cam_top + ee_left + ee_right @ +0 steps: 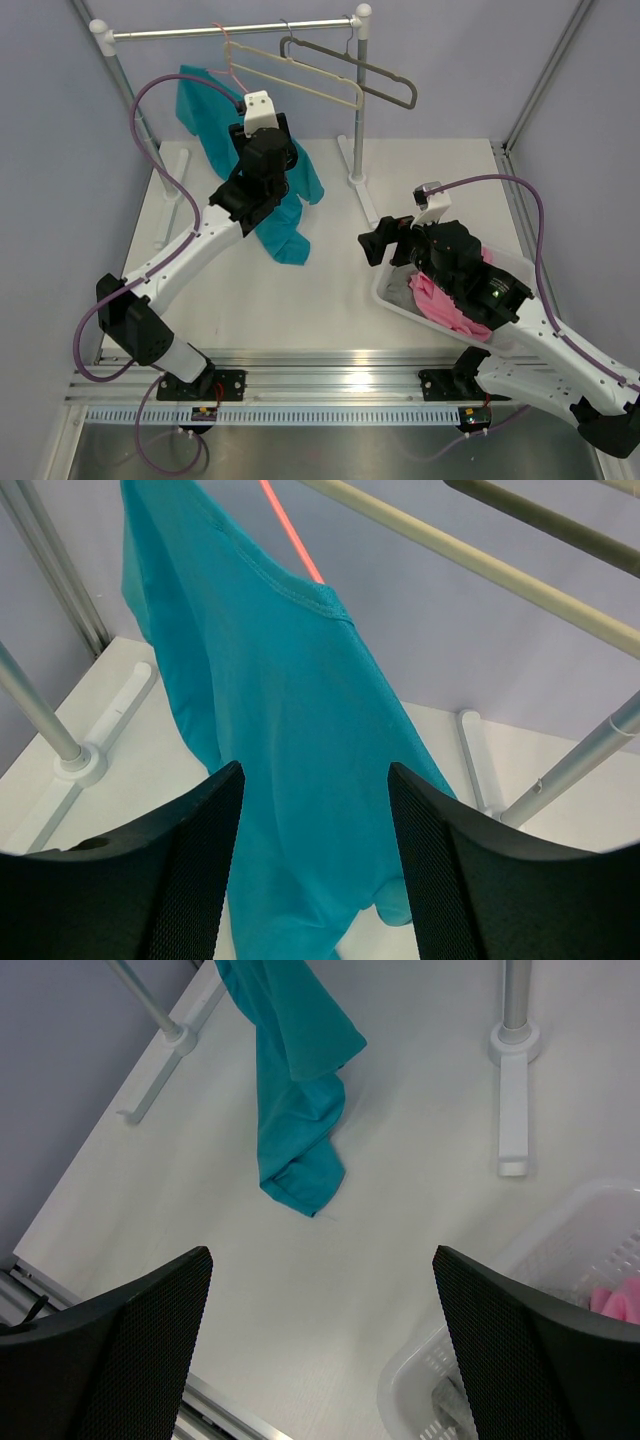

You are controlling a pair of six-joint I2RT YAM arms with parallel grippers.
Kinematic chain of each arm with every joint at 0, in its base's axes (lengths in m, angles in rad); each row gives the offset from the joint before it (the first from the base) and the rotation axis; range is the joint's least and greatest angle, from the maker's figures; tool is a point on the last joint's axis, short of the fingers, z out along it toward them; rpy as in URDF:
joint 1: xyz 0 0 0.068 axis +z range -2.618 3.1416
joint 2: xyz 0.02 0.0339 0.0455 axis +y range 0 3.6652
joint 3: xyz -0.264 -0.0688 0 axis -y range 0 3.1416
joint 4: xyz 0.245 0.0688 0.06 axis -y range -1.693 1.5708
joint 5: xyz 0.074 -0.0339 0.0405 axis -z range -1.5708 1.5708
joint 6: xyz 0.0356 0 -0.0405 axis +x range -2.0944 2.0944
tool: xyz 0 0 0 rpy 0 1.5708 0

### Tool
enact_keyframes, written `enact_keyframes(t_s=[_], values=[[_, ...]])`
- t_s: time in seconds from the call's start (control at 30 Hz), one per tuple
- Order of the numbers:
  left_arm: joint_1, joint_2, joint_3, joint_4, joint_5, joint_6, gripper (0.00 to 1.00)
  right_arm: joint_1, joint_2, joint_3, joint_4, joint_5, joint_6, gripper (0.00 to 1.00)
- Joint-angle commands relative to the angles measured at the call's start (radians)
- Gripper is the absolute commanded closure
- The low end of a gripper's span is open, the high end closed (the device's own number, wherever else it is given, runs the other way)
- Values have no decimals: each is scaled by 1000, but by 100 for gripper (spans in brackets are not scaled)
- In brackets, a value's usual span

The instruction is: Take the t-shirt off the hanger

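Top view high above the near edge over the whole table (330, 300), left wrist close on the t-shirt (280, 780), right wrist farther back, t-shirt in all.

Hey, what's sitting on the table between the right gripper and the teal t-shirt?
Nothing: in the right wrist view, only bare white table lies between the open right gripper and the crumpled lower end of the t-shirt. The top view agrees.

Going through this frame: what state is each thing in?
t-shirt: on the hanger, lower end bunched on the table.
hanger: on the rail, carrying the t-shirt.
beige hanger: on the rail, bare.
grey hanger: on the rail, bare.
left gripper: open, facing the t-shirt.
right gripper: open, empty.
basket: holding a pink cloth.
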Motion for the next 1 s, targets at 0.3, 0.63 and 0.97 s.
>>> enact_keyframes(t_s=[0.3,0.63,0.97], values=[[7,78,95,58,-4,-48,37,10,19,33,-15,-1,-27,1],[7,137,121,95,12,-45,37,10,25,41,-28,-16,-25,1],[26,171,98,86,-33,-48,41,8,42,49,-34,-19,-28,1]])
